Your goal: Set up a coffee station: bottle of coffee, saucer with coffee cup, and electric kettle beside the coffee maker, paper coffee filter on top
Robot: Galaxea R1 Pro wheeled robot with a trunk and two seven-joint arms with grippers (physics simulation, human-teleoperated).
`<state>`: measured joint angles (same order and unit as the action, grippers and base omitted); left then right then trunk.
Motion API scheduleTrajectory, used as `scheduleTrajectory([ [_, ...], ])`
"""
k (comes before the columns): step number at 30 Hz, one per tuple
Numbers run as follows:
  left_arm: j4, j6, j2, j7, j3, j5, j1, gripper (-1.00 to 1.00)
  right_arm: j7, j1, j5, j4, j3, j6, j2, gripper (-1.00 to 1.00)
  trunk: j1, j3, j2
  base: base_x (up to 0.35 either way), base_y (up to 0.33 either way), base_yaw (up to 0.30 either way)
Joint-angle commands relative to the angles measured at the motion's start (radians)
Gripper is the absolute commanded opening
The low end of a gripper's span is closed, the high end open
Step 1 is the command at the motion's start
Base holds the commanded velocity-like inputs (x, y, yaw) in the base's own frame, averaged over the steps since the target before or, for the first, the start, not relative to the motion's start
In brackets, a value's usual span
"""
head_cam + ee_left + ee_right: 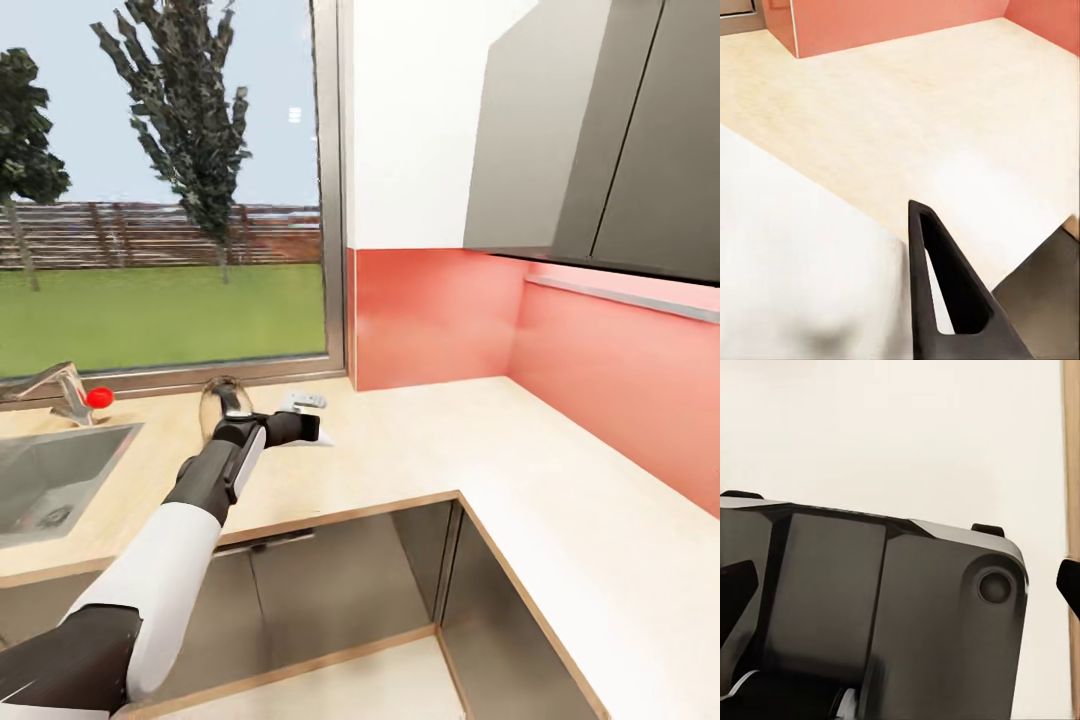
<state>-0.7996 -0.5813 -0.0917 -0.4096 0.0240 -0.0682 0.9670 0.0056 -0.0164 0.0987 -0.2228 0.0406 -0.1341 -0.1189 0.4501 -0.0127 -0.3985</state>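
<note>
**Desk:** What surfaces are you looking at?

**Operator:** I'm over a pale, matte, speckled L-shaped counter [560, 480] with a thin wood-coloured edge. Behind it is a smooth coral-red backsplash [440, 320], with flat grey wall cupboards [620, 130] above. A steel sink [60, 470] is set into the counter on my left, and its angular tap [60, 390] has a round red knob [98, 397].

**Desk:** Where's the filter?

**Operator:** The paper coffee filter [322, 437] is in my left tool [305, 425], above the counter near the window corner. It's plain white and thin, and comes to a point in the head view. In the left wrist view it is a broad white sheet lying against one dark, hollow, wedge-shaped finger [945, 300].

**Desk:** And the arm?

**Operator:** My left arm reaches forward, nearly straight, with a white upper sleeve and a black forearm. A clear rounded object [222, 398] sits just behind the wrist, but I can't tell what it is.

**Desk:** The right side?

**Operator:** The right tool [900, 585] is spread wide. Its black tips show at opposite edges of the right wrist view, over a dark glossy part of the robot.
</note>
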Motion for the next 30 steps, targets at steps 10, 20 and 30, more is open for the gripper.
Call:
scheduleTrajectory([
  [10,-0.001,-0.003,0.004,-0.008,-0.004,-0.008,0.001,-1.0,0.0,0.0,0.01,0.0,-0.001,-0.002,0.0,1.0,0.0,-0.001,-0.002,-0.339,-0.004,0.184],
  [20,-0.001,-0.002,0.006,-0.01,-0.003,-0.008,0.0,-1.0,-0.001,0.0,0.01,0.0,-0.001,-0.002,0.001,1.0,0.0,-0.001,-0.002,-0.341,0.0,0.275],
  [30,-0.003,0.012,0.02,-0.104,-0.004,-0.009,-0.075,-1.0,-0.001,0.0,0.01,0.0,-0.001,-0.002,-0.001,1.0,0.0,-0.001,-0.002,-0.341,0.0,0.275],
])
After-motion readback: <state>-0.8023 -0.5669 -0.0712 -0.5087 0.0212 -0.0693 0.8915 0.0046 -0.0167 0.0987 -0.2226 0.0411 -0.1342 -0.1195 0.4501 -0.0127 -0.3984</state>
